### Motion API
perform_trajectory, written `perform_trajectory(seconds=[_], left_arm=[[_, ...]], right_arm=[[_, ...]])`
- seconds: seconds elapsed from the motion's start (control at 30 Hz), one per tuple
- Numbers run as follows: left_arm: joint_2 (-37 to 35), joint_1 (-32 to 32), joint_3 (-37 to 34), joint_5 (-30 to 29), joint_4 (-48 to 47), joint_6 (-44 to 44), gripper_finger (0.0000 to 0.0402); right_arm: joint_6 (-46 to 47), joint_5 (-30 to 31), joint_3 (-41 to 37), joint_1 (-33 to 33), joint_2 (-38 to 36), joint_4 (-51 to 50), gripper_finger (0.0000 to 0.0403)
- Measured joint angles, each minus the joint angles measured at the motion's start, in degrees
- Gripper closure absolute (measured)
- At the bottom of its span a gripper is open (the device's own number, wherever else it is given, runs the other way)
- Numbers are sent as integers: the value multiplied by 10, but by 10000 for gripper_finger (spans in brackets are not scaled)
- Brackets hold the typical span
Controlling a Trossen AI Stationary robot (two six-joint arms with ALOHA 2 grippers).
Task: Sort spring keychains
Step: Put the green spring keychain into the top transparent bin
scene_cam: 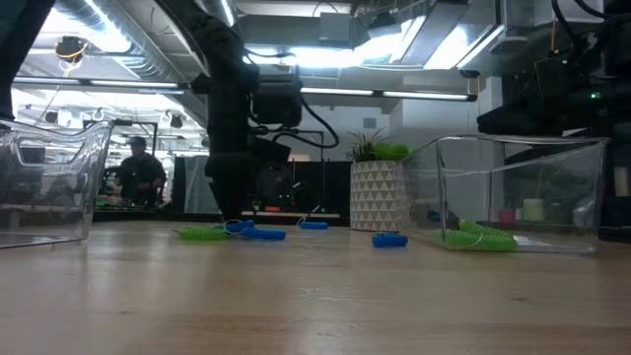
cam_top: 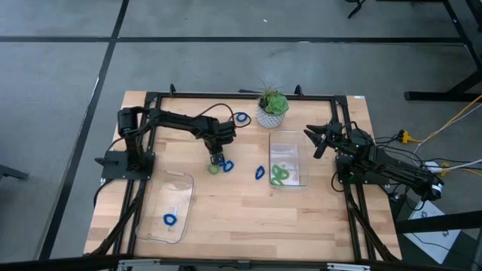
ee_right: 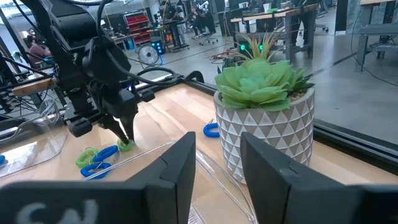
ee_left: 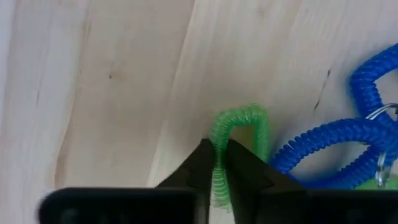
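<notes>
The left gripper is closed on a green spring keychain lying on the table mid-board, just beside a blue spring keychain. More green coils are held in the right clear tray. The right gripper is parked open beside that tray.

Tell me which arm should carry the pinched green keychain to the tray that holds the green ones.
Left. The left gripper is shut on the green keychain at mid-table, beside a blue keychain. The tray with green coils lies to its right. The right gripper, fingers open, waits beyond that tray.
</notes>
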Motion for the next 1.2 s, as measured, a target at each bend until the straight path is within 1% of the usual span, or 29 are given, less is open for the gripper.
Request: perform_trajectory(seconds=[0.07, 0.17, 0.27, 0.4, 0.63, 0.87, 1.07, 1.2], left_arm=[[-5, 0, -1, 6, 2, -1, 389], [-19, 0, -3, 6, 5, -3, 387], [-38, -1, -4, 21, 18, -16, 388], [-67, 0, -3, 40, 57, -40, 392], [-102, 0, -3, 102, 191, -84, 391], [-109, -1, -2, 160, 345, -123, 391], [-109, -6, -2, 165, 437, -123, 391], [-109, -12, -1, 167, 464, -122, 391]], right_arm=[[0, 0, 0, 0, 0, 0, 276], [0, 0, 0, 0, 0, 0, 276], [0, 0, 0, 0, 0, 0, 276], [0, 0, 0, 0, 0, 0, 276], [0, 0, 0, 0, 0, 0, 276], [0, 0, 0, 0, 0, 0, 276], [0, 0, 0, 0, 0, 0, 276], [0, 0, 0, 0, 0, 0, 276]])
